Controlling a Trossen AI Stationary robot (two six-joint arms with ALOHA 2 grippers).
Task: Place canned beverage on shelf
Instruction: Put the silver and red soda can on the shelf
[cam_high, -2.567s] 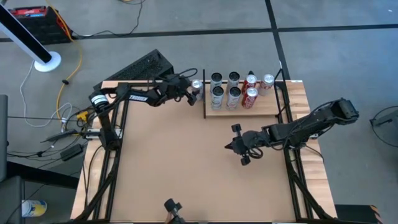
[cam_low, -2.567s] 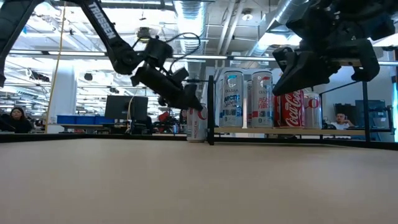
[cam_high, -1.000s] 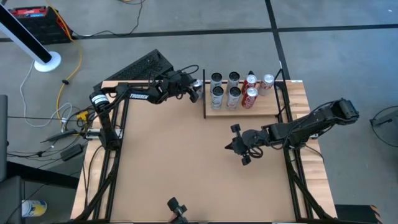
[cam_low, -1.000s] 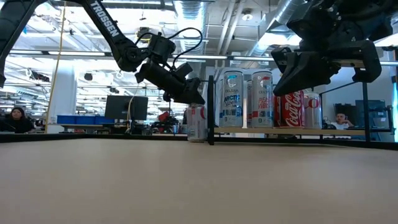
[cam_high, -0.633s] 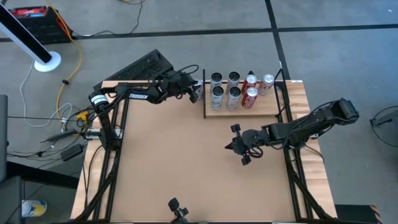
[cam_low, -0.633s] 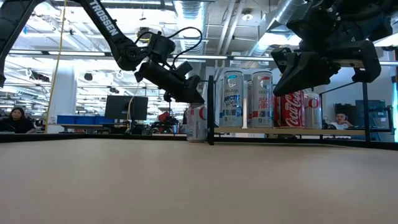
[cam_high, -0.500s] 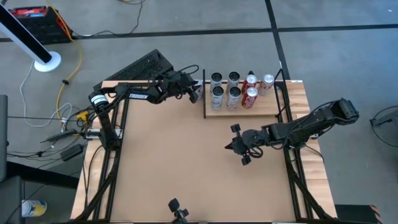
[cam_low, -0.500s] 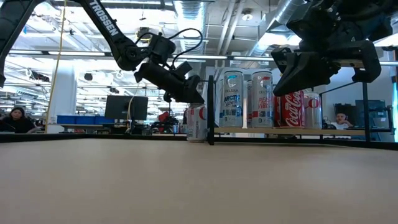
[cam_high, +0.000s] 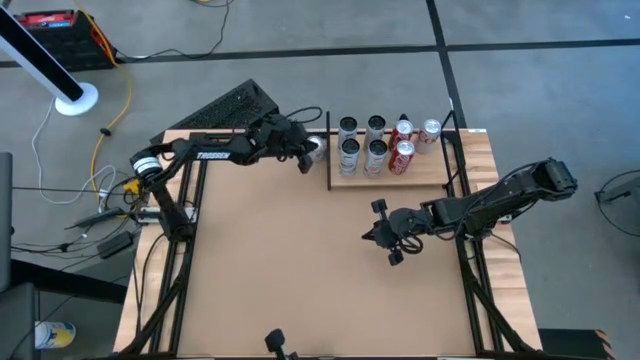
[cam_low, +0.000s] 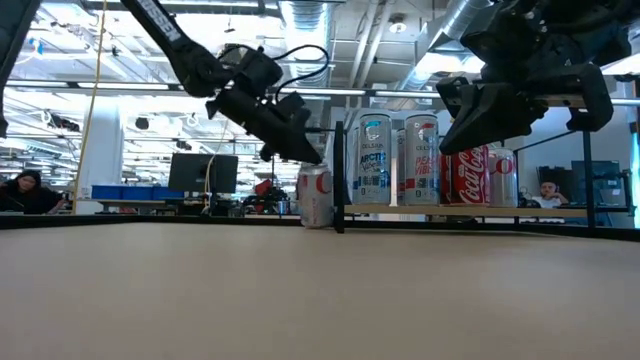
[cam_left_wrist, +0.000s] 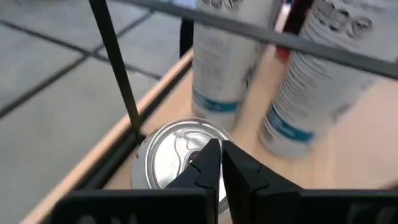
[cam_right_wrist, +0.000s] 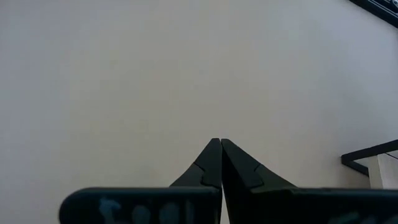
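A silver and red canned beverage (cam_high: 316, 148) (cam_low: 316, 197) stands upright on the tabletop, just left of the shelf's black corner post (cam_left_wrist: 115, 62). The shelf (cam_high: 433, 165) (cam_low: 560, 212), a pale wood board at the table's far edge, holds several upright cans (cam_high: 375, 145). My left gripper (cam_high: 305, 153) (cam_low: 316, 158) (cam_left_wrist: 219, 147) is shut, slanting down over the can's lid (cam_left_wrist: 168, 158). My right gripper (cam_high: 366, 236) (cam_right_wrist: 220, 144) is shut and hangs above bare tabletop near the right middle, with nothing in it. My left gripper's shut fingertips stand right over the can's lid, slanting down from the table's left. I cannot tell whether they touch the lid. The can stands upright with its base on the tabletop.
Two tall white cans (cam_left_wrist: 227, 56) (cam_left_wrist: 320, 81) stand just behind the shelf's rail. A black box (cam_high: 230, 105) lies beyond the table's far left corner. Black frame rails (cam_high: 190, 250) run along both table sides. Bare tabletop (cam_high: 300, 260) fills the near half.
My left gripper has shut its fingers above the can and moved a little toward the table's near edge. The can has stayed upright where it was, beside the shelf.
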